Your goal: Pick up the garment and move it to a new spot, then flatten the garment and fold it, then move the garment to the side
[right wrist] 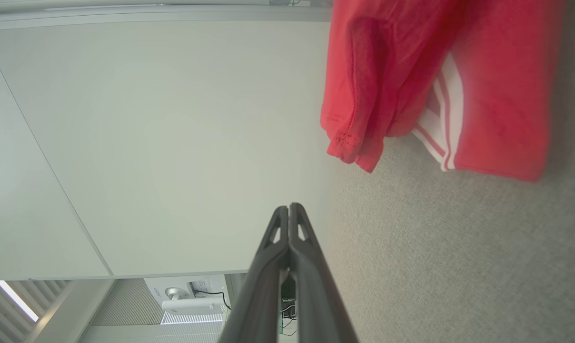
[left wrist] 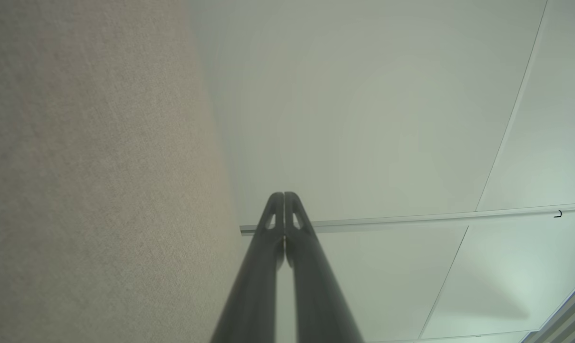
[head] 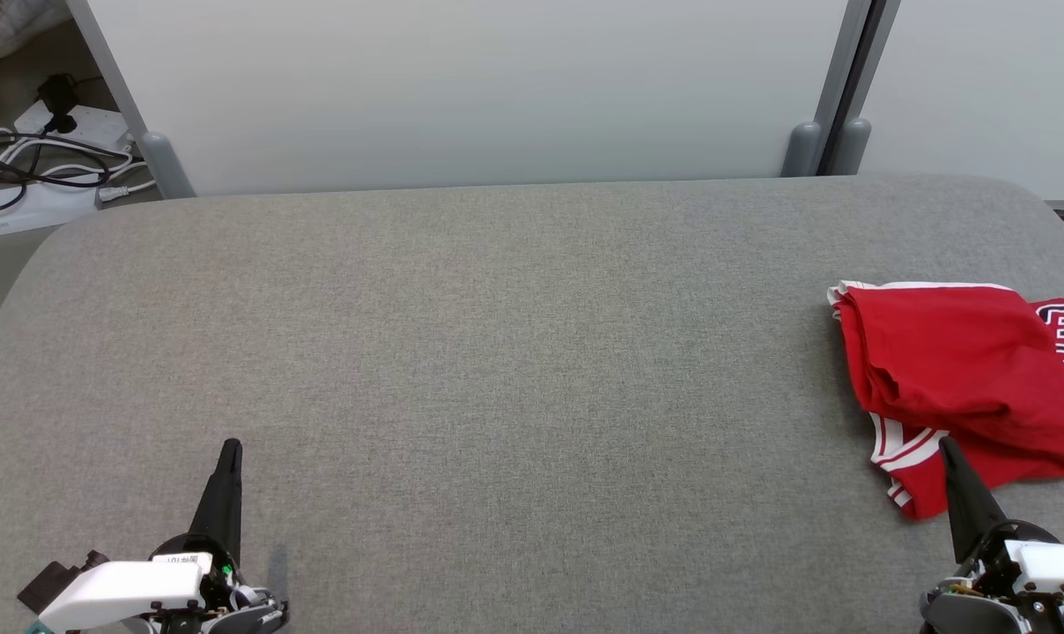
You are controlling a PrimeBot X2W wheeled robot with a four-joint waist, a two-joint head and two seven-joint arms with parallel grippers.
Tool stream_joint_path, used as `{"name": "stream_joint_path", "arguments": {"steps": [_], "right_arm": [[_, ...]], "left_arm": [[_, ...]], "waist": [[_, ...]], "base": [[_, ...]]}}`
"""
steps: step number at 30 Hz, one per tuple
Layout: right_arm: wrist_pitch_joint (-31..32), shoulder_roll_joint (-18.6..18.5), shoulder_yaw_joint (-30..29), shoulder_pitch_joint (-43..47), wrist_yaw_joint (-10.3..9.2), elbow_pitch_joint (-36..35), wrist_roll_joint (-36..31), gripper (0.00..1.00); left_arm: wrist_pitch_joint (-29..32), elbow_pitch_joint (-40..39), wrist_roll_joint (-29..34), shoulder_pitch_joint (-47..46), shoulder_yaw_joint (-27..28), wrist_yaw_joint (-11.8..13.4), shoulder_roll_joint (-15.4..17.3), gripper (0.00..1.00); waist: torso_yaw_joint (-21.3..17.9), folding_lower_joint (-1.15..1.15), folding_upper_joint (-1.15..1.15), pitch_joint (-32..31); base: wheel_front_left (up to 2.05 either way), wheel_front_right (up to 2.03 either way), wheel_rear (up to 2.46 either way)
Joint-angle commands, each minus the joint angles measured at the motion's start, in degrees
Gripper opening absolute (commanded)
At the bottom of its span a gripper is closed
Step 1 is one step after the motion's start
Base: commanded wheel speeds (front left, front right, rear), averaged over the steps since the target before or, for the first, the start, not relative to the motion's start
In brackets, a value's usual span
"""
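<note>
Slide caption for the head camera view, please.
Red garment with white trim, loosely folded, at the grey fabric table's right edge; left tool and right tool both shut.

Soft, even light fills the scene, bright without glare. The grey tabletop [head: 497,352] carries only a faint, short shadow beside the left tool [head: 231,449]. The head view is sharp throughout. Both wrist views are softer: the dark fingers [left wrist: 254,286] blur toward the bottom edge, the red garment [right wrist: 501,95] smears near the right edge, and panel seams [left wrist: 506,124] bow slightly.
</note>
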Motion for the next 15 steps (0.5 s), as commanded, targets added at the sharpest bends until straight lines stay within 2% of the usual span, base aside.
{"name": "stream_joint_path", "arguments": {"steps": [1, 15], "right_arm": [[0.41, -0.63, 1.02, -2.54, 0.09, -1.51, -0.48, 0.00], [0.52, -0.54, 0.89, -2.55, 0.09, -1.50, -0.59, 0.00]], "left_arm": [[0.35, -1.30, 0.10, -3.29, 1.90, -0.48, 0.48, 0.00], [0.38, -1.30, 0.13, -3.29, 1.94, -0.48, 0.45, 0.00]], "waist": [[0.00, 0.00, 0.00, 0.00], [0.00, 0.00, 0.00, 0.00]], "base": [[0.00, 0.00, 0.00], [0.00, 0.00, 0.00]]}}
